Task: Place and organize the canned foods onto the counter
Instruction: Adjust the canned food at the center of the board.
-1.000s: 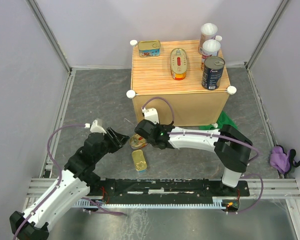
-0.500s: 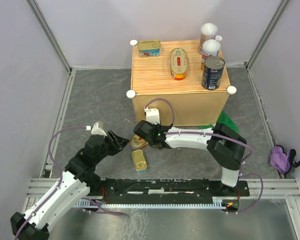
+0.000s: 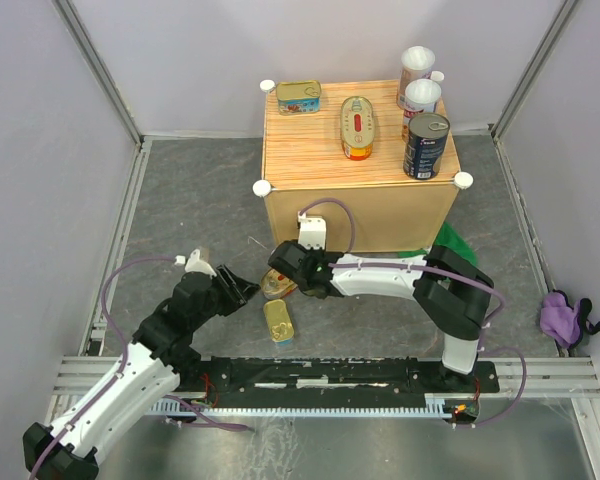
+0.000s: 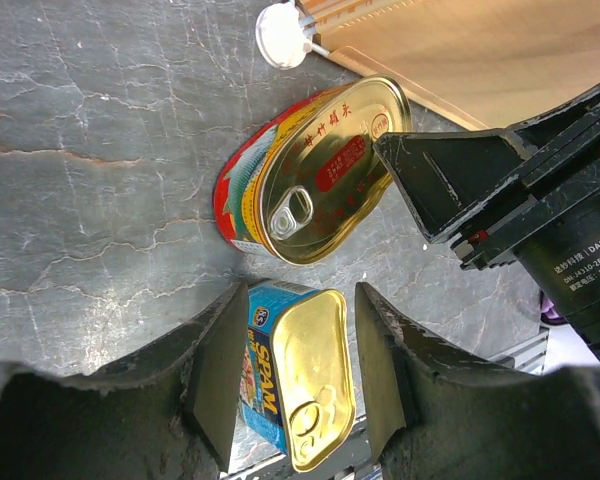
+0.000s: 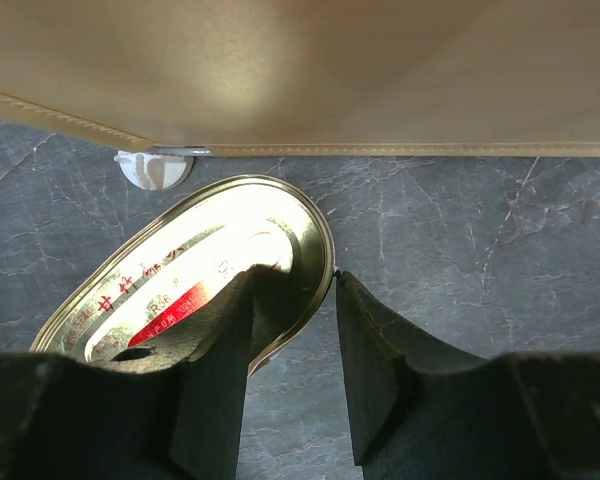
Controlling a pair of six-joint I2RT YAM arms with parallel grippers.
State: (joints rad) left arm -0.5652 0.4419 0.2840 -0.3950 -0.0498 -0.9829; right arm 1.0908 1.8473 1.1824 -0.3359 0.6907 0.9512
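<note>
Two canned foods lie on the grey floor in front of the counter (image 3: 360,205). One is an oval gold tin (image 3: 276,285) with a red label, the other a rectangular blue Spam tin (image 3: 278,321) with a gold lid. My left gripper (image 4: 300,295) is open and is above and to the left of the Spam tin (image 4: 305,375). My right gripper (image 5: 295,278) is open at the oval tin's (image 5: 180,275) end, one finger over the lid and the other against the rim. On the counter top stand a rectangular tin (image 3: 298,96), an oval tin (image 3: 357,127), two white-lidded cylinders (image 3: 420,97) and a dark blue cylinder (image 3: 426,145).
A green cloth (image 3: 450,240) shows at the counter's near right corner, behind the right arm. A purple object (image 3: 565,315) lies beyond the right rail. A white knob (image 5: 155,168) at the counter's foot sits just behind the oval tin. Grey walls close in the floor.
My left gripper has drawn back a little toward the near edge and now sits above and to the left of the Spam tin. The right gripper and both floor tins have hardly moved.
</note>
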